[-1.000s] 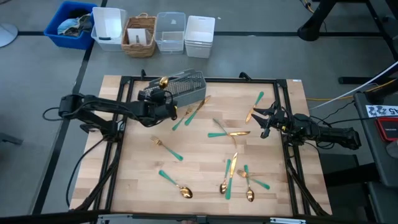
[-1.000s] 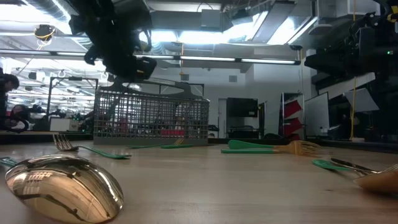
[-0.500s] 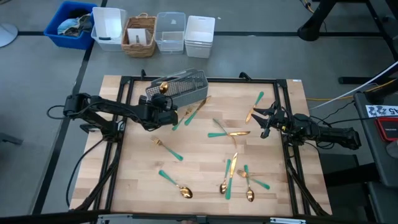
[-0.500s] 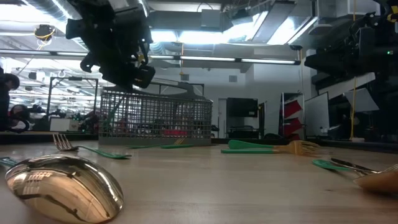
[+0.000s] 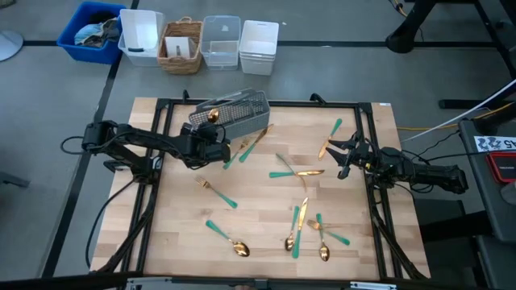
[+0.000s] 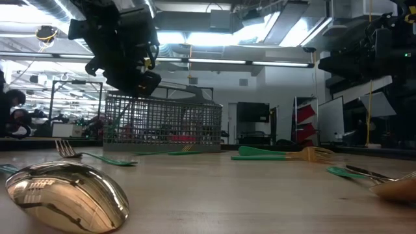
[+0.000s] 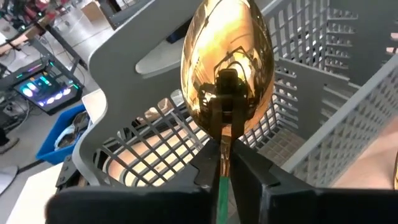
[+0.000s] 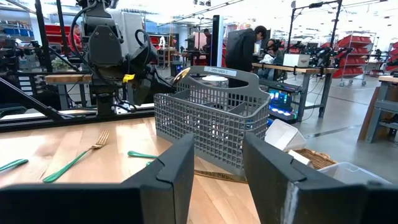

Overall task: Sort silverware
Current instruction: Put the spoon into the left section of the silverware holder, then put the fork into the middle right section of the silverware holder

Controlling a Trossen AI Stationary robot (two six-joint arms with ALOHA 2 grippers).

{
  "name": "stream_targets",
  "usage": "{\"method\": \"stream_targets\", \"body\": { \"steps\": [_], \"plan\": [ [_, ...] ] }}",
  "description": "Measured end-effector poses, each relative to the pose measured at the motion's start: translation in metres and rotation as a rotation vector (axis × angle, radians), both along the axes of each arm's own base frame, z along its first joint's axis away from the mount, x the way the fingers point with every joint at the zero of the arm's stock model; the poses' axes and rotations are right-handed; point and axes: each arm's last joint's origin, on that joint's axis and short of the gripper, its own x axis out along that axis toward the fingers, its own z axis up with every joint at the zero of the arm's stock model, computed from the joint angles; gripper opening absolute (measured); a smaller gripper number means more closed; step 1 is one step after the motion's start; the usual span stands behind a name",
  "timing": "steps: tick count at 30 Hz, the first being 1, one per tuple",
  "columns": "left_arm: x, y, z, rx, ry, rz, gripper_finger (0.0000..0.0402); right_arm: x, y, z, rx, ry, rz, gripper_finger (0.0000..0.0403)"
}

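- 1 spoon [image 5: 213, 115] is off the surface [image 5: 258, 234] in the high view, pinched by the left claw [image 5: 216, 129], which has drifted a little from the caddy's outer edge to hang over the grey mesh caddy [image 5: 234, 114]; I judge the drop-in is near. The other silverware lies scattered: a fork [image 5: 216, 192], a spoon near the front edge [image 5: 228, 238], a cluster at front right [image 5: 306, 229], and more near the middle. The right claw [image 5: 343, 157] waits over the right side, fingers partly open, holding nothing.
- In the low view the left arm [image 6: 120, 45] has sunk slightly toward the caddy [image 6: 162, 123]. A big gold spoon bowl [image 6: 65, 201] fills the near corner, and teal handles [image 6: 266, 155] lie flat farther back.
- In the left wrist view the held spoon's [image 7: 227, 68] gold bowl is mirror-bright and stands upright, its slim teal handle clamped between the dark fingers [image 7: 245, 168], with the caddy's [image 7: 323, 93] compartments just behind it.
- In the right wrist view the right claw's fingers [image 8: 177, 165] stand partly open, framing the caddy [image 8: 211, 118]; a fork [image 8: 74, 157] lies on the surface. People stand in the room beyond.
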Motion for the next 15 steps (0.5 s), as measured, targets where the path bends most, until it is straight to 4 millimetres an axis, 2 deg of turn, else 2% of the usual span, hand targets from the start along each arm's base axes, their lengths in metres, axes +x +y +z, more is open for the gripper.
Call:
{"method": "stream_targets", "body": {
  "steps": [8, 15],
  "plan": [
    [0.0002, -0.0009, 0.0000, -0.018, -0.047, 0.011, 0.0115, 0.0000, -0.0001, 0.0000, 0.098, -0.039, 0.008, 0.0136],
    [-0.0020, -0.0078, 0.0086, -0.021, -0.080, -0.024, 0.0129, -0.0016, -0.0031, 0.0012, 0.192, -0.099, -0.097, 0.0136]
  ]
}}
